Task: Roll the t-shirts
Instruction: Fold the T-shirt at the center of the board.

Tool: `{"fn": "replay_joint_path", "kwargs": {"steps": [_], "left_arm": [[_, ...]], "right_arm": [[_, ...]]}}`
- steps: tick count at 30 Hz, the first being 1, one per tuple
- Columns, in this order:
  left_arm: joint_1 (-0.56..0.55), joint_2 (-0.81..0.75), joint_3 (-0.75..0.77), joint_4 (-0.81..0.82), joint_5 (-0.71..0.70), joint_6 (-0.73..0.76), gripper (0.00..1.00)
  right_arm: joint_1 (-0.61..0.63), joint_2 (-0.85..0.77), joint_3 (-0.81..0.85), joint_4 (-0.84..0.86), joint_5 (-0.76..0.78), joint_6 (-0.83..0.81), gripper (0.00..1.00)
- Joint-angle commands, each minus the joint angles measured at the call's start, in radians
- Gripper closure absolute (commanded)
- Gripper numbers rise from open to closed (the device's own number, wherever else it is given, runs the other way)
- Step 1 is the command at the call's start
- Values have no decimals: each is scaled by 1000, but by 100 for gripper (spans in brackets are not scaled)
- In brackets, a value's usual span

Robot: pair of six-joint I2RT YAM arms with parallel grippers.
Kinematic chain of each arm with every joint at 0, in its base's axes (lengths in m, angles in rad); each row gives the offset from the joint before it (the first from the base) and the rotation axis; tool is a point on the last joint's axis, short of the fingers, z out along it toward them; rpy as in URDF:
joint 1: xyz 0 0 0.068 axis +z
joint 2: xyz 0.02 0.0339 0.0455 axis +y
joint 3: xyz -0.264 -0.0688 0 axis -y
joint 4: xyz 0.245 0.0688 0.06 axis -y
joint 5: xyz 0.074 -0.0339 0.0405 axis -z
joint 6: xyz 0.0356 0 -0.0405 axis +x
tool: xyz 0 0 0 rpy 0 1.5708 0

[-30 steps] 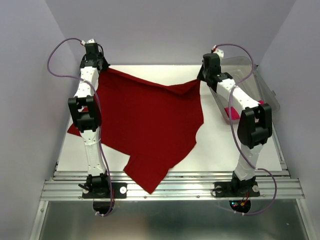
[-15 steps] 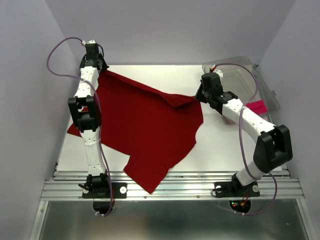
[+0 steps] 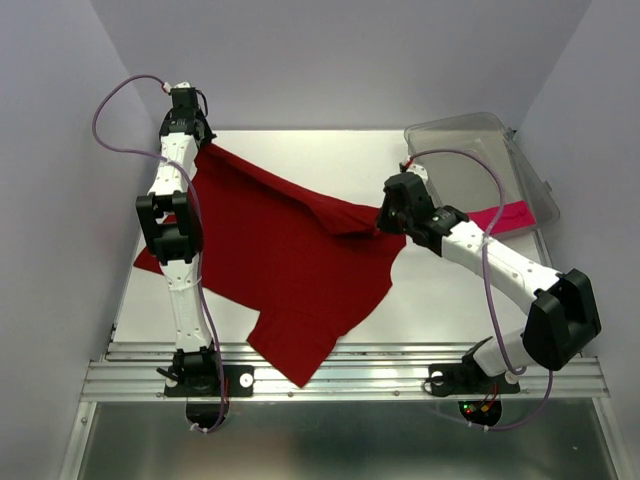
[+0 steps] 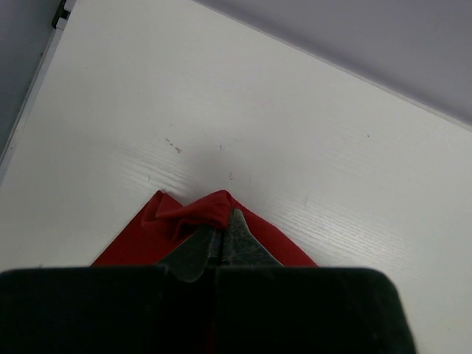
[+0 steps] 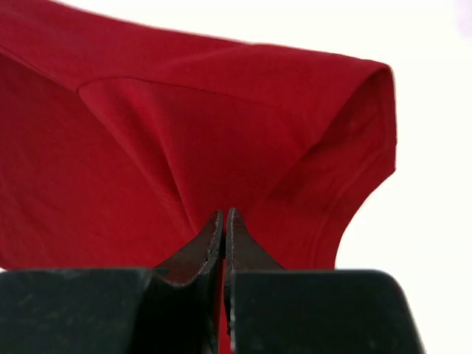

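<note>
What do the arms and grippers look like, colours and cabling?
Left arm and right arm: white shells, black joint housings, black bases on a ribbed metal rail. A lilac cable loops along each. Left gripper and right gripper: black body, dark grey tapered fingers.

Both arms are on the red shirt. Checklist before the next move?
1. Left gripper shut on the red t-shirt's far corner: ok.
2. Right gripper shut on its other end: ok.
3. Shirt flat: not ok, folded over by the right gripper.
4. Shirt wholly on the table: not ok, one corner lies over the near rail.
5. Pink t-shirt apart from the red one: ok.
6. Pink t-shirt inside the clear bin or outside it: inside.
</note>
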Motion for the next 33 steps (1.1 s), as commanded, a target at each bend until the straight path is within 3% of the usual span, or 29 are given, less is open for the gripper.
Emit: {"fn": "replay_joint_path", "kwargs": {"steps": [1,20,33], "left_arm": [[9,-22,41,-18,-46,28,100],[21,-62,-50,-96,-144,53,100],[27,-28,-22,-107,-184,45,100]], "right_arm": [[39,-52,-18,-37,5,31,99],[152,-116,-86,-108,-18,67,99],[200,-150,-61,-140,-26,47,99]]}}
